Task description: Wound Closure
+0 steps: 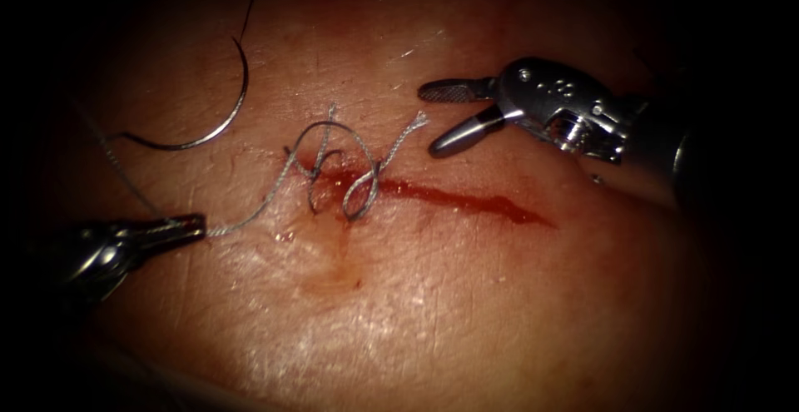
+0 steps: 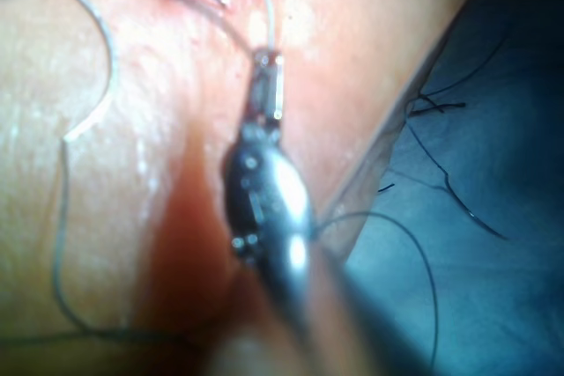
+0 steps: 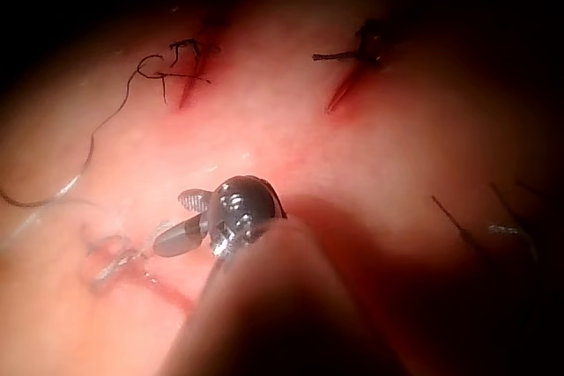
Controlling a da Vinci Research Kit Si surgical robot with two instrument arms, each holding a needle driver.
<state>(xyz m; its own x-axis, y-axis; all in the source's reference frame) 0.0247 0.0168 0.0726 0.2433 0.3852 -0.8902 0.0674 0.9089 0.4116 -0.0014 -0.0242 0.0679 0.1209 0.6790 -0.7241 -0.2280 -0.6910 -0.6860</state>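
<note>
Grey thread (image 1: pixel 250 216) is pinched in the left tool (image 1: pixel 187 229), whose jaws are pressed together on it at the near left of the tissue (image 1: pixel 433 312). From there the thread runs up to loose loops across the left end of the cut (image 1: pixel 466 200), which is lined with red fluid (image 1: pixel 499 206); 2 frayed ends lie free. Just beyond, the right tool (image 1: pixel 445 116) hovers with its 2 jaws spread, holding nothing. Farthest, upper left, the curved needle (image 1: pixel 225 121) lies loose on the tissue.

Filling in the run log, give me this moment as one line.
left tool: jaws shut on thread | right tool: jaws open, holds nothing | needle: free on tissue, left of cut
</note>
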